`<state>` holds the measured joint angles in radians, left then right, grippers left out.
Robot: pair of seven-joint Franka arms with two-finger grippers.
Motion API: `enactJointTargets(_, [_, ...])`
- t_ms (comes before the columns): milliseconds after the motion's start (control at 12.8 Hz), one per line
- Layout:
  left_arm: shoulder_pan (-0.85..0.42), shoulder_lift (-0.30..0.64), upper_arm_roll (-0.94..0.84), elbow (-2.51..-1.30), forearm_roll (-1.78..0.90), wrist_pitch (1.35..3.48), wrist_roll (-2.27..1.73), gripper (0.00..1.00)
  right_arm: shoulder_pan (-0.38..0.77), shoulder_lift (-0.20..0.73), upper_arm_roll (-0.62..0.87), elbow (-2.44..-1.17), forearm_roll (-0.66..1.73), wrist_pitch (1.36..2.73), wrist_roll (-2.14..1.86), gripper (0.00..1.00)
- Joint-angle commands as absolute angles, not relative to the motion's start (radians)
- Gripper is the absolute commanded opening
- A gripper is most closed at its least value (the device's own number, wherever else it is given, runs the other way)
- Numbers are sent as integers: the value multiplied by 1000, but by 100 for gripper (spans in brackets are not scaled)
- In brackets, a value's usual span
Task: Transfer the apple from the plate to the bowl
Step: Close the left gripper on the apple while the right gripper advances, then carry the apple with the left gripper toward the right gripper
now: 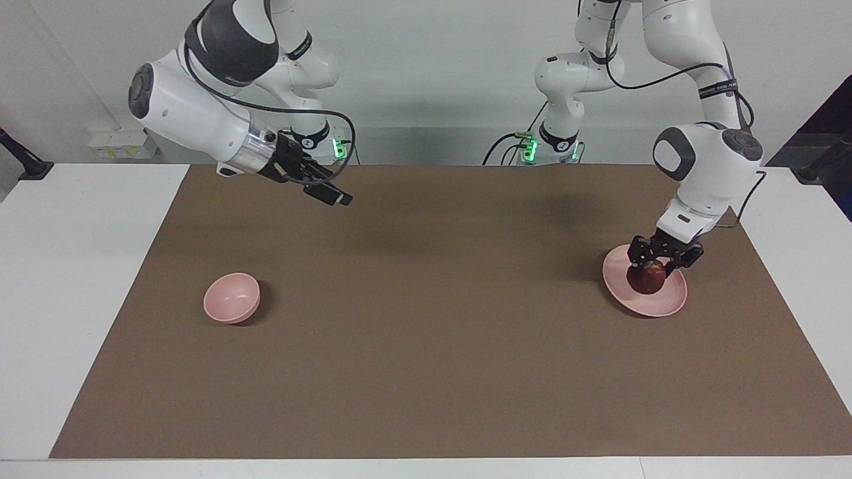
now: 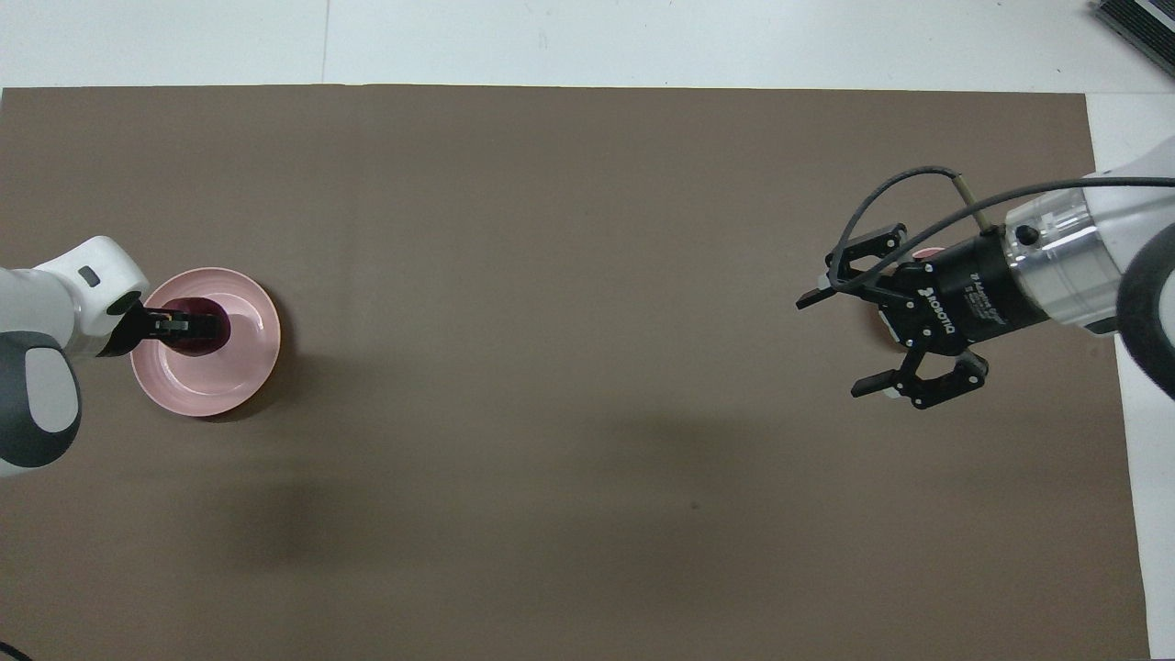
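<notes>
The dark red apple (image 1: 645, 279) is held just above the pale pink plate (image 1: 665, 303) toward the left arm's end of the table. My left gripper (image 1: 655, 266) holds the apple, fingers either side of its top. In the overhead view the left gripper (image 2: 188, 324) covers part of the apple (image 2: 197, 344) above the plate (image 2: 229, 367). The small pink bowl (image 1: 231, 297) stands toward the right arm's end. My right gripper (image 1: 333, 194) waits open and empty, raised in the air. In the overhead view the right gripper (image 2: 831, 346) hides most of the bowl (image 2: 925, 253).
A brown mat (image 1: 426, 346) covers the table between plate and bowl, with white table (image 1: 80, 299) at both ends.
</notes>
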<state>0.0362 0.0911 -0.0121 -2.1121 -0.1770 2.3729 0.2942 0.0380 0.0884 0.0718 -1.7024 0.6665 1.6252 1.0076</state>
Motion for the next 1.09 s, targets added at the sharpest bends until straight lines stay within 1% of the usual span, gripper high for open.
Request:
enactJointTargets(0, [-44, 110, 2, -2025, -320, 2309, 291, 0, 101, 78, 80, -1762, 754, 1736, 1090, 100])
enactJointTargets(156, [-92, 123, -2, -2006, -405, 2306, 284, 0, 123, 78, 80, -1772, 773, 1772, 1140, 100])
enactJointTargets(389, [-167, 121, -3, -2008, -440, 2306, 241, 0, 124, 78, 80, -1772, 785, 1772, 1155, 100])
enactJointTargets(467, [-188, 121, -3, -2006, -487, 2306, 236, 0, 127, 77, 80, -1770, 782, 1778, 1155, 100])
enactJointTargets(545, [-214, 120, -5, -2008, -553, 2307, 229, 0, 155, 78, 78, -1769, 772, 1787, 1157, 100])
enactJointTargets(701, [-271, 117, -6, -2006, -636, 2310, 186, 0, 158, 80, 78, -1770, 770, 1810, 1176, 100])
enactJointTargets(779, [-290, 117, -14, -2006, -673, 2312, 169, 0, 153, 80, 78, -1770, 769, 1810, 1177, 100])
enactJointTargets(1012, [-293, 107, -63, -2009, -816, 2304, 163, 0, 147, 90, 78, -1769, 749, 1833, 1175, 100])
